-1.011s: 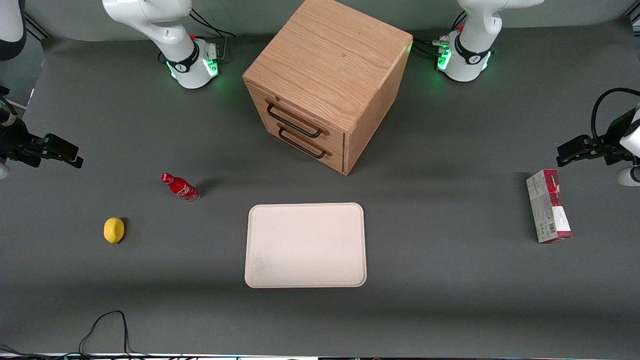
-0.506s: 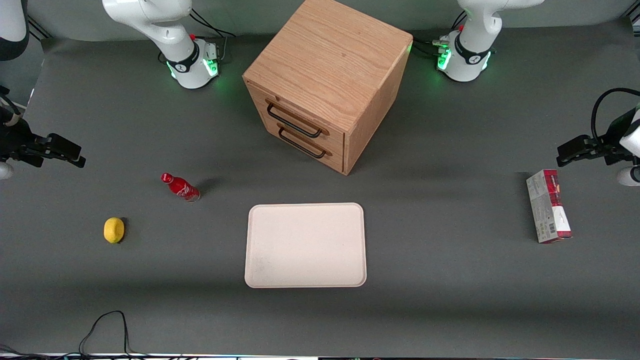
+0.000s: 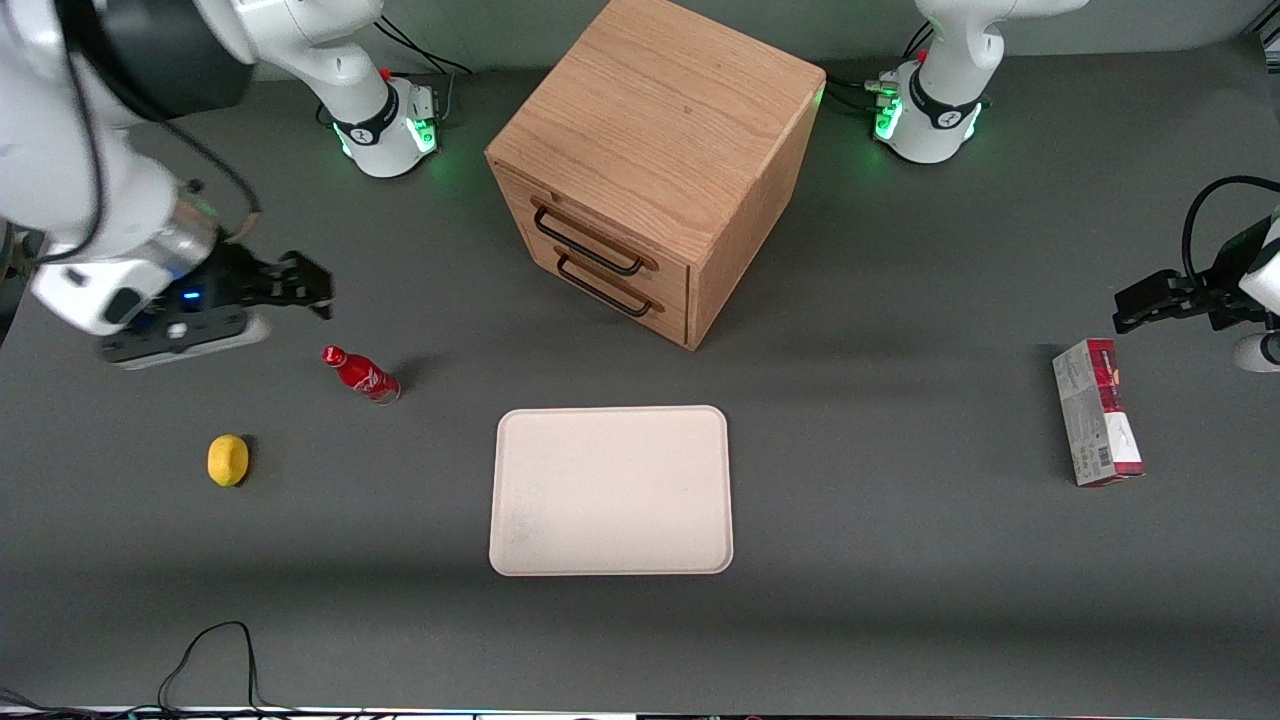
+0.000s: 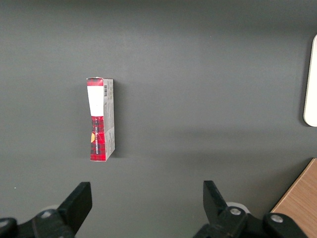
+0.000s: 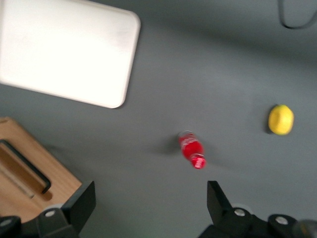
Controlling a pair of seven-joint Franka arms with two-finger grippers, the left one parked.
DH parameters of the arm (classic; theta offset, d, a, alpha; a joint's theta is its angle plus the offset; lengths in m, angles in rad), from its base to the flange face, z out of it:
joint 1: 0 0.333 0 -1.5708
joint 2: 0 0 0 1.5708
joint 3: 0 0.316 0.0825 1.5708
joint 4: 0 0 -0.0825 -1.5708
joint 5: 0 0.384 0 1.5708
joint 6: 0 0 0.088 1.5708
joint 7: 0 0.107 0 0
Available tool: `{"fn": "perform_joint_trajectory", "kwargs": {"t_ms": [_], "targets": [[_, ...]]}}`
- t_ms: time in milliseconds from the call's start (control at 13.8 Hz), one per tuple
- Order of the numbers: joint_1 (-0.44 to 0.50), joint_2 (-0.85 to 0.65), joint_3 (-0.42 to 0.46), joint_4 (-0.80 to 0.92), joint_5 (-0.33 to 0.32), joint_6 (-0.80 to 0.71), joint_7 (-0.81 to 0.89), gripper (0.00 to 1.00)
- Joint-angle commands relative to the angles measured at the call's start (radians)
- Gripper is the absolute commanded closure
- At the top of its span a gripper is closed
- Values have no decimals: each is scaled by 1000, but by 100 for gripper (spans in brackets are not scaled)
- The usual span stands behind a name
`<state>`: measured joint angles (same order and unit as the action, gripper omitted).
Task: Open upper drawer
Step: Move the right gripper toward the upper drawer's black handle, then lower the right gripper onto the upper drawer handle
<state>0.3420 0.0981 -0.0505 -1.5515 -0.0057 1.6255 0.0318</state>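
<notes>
The light oak cabinet [image 3: 665, 120] stands at the back middle of the table, its two drawers facing the working arm's end at an angle. The upper drawer [image 3: 560, 215] is closed, with its long thin black bar handle [image 3: 586, 241] above the lower drawer's identical handle [image 3: 605, 287]. My right gripper [image 3: 305, 285] is open and empty, well short of the cabinet, high above the table beside the red bottle [image 3: 361, 374]. In the right wrist view the gripper [image 5: 151, 203] is wide open over bare table, with a cabinet corner [image 5: 29, 173] and one black handle [image 5: 25, 166] showing.
A red bottle [image 5: 191, 148] stands nearer the front camera than the gripper. A yellow lemon [image 3: 228, 460] lies nearer still, toward the working arm's end. A white tray [image 3: 611, 490] lies in front of the cabinet. A red and white box [image 3: 1096, 425] lies toward the parked arm's end.
The right arm has swung in from the table's edge toward the cabinet; the gripper now hangs over the table by the red bottle. Nothing else moved.
</notes>
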Motion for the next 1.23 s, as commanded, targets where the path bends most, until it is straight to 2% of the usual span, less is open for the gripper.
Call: {"fn": "perform_joint_trajectory", "kwargs": {"t_ms": [0, 217, 506, 650, 867, 1156], "targets": [[124, 32, -8, 25, -5, -9, 2, 0], [250, 66, -8, 27, -5, -4, -3, 0], [357, 100, -8, 24, -5, 25, -99, 0], [385, 109, -6, 21, 7, 56, -136, 0], [385, 109, -9, 10, 76, 96, -329, 0], [388, 106, -9, -15, 78, 97, -434, 0]]}}
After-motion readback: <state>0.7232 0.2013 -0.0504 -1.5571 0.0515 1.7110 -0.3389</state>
